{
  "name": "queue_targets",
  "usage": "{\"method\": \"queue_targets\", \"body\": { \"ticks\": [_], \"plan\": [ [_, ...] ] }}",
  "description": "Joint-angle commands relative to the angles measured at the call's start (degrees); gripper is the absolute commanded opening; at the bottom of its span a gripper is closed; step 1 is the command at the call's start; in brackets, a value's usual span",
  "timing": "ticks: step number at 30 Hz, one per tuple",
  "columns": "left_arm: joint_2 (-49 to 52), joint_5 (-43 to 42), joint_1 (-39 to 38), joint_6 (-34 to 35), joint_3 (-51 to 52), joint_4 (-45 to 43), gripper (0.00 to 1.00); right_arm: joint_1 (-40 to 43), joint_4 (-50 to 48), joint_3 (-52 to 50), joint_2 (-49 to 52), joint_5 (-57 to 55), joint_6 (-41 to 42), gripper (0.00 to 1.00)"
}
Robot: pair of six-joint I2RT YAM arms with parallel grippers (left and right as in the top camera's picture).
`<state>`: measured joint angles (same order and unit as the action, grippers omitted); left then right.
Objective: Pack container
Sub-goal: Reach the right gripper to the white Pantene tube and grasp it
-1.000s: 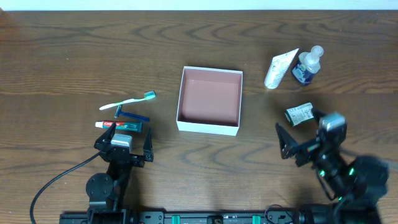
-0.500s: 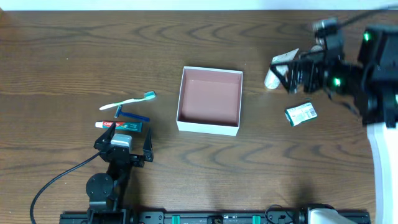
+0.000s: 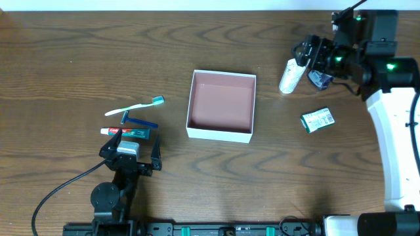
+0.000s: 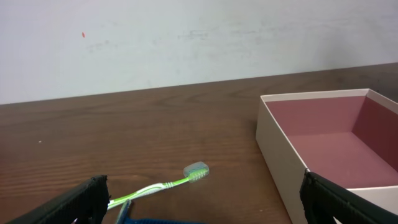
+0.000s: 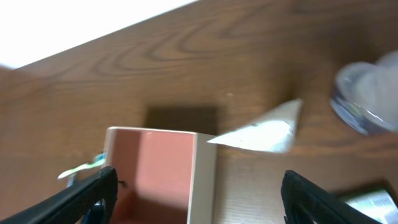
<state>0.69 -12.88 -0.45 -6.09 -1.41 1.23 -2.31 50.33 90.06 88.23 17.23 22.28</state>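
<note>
A white box (image 3: 220, 135) with a pink inside stands open at mid-table. Left of it lie a green toothbrush (image 3: 134, 107), a blue razor (image 3: 142, 122) and a toothpaste tube (image 3: 125, 132). My left gripper (image 3: 130, 157) rests open just in front of them; its wrist view shows the toothbrush (image 4: 163, 183) and the box (image 4: 280, 168). My right gripper (image 3: 310, 56) hovers open and empty at the back right, over a white tube (image 3: 289, 75) and a clear bottle (image 3: 320, 78). In the right wrist view the white tube (image 5: 261, 130), bottle (image 5: 370, 93) and box (image 5: 204, 180) appear.
A small green-and-white packet (image 3: 317, 120) lies on the table right of the box, in front of the bottle. A black cable (image 3: 56, 193) runs from the left arm toward the front left edge. The white right arm (image 3: 397, 131) stretches along the right side.
The right arm has swung from the front right of the table to the back right, ending over the white tube and bottle. The left arm and all objects stayed put.
</note>
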Motion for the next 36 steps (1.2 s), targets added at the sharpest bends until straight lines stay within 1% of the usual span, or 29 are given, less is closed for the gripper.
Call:
{"method": "queue_targets", "body": {
  "ticks": [1,4,7,11,21,23,24,27,30,33,36],
  "plan": [
    [-0.04,-0.11,-0.17,-0.52,1.18,1.70,0.98,-3.80,1.16,1.09,-0.24,-13.46,8.94,0.87],
    [-0.04,-0.11,-0.17,-0.52,1.18,1.70,0.98,-6.40,2.25,1.03,-0.07,-20.02,12.35,0.89],
    [-0.04,-0.11,-0.17,-0.52,1.18,1.70,0.98,-7.87,2.84,1.01,0.63,-23.61,15.74,0.90],
    [-0.04,-0.11,-0.17,-0.52,1.18,1.70,0.98,-7.82,2.32,1.01,2.93,-23.67,18.88,0.91],
    [-0.04,-0.11,-0.17,-0.52,1.18,1.70,0.98,-7.82,-1.01,1.01,11.34,-22.62,19.04,0.89],
    [-0.04,-0.11,-0.17,-0.52,1.18,1.70,0.98,-7.82,-1.66,1.01,12.20,-22.58,19.04,0.83],
    [-0.04,-0.11,-0.17,-0.52,1.18,1.70,0.98,-7.82,-1.86,1.01,12.35,-22.58,19.04,0.76],
    [-0.04,-0.11,-0.17,-0.52,1.18,1.70,0.98,-7.78,-2.32,1.01,12.55,-22.84,18.99,0.61],
    [-0.04,-0.11,-0.17,-0.52,1.18,1.70,0.98,-7.78,-3.02,1.01,12.55,-22.99,18.80,0.50],
    [-0.04,-0.11,-0.17,-0.52,1.18,1.70,0.98,-7.78,-3.19,1.01,12.55,-22.97,18.80,0.43],
    [-0.04,-0.11,-0.17,-0.52,1.18,1.70,0.98,-7.78,-3.13,1.01,12.55,-22.97,18.78,0.29]
  ]
}}
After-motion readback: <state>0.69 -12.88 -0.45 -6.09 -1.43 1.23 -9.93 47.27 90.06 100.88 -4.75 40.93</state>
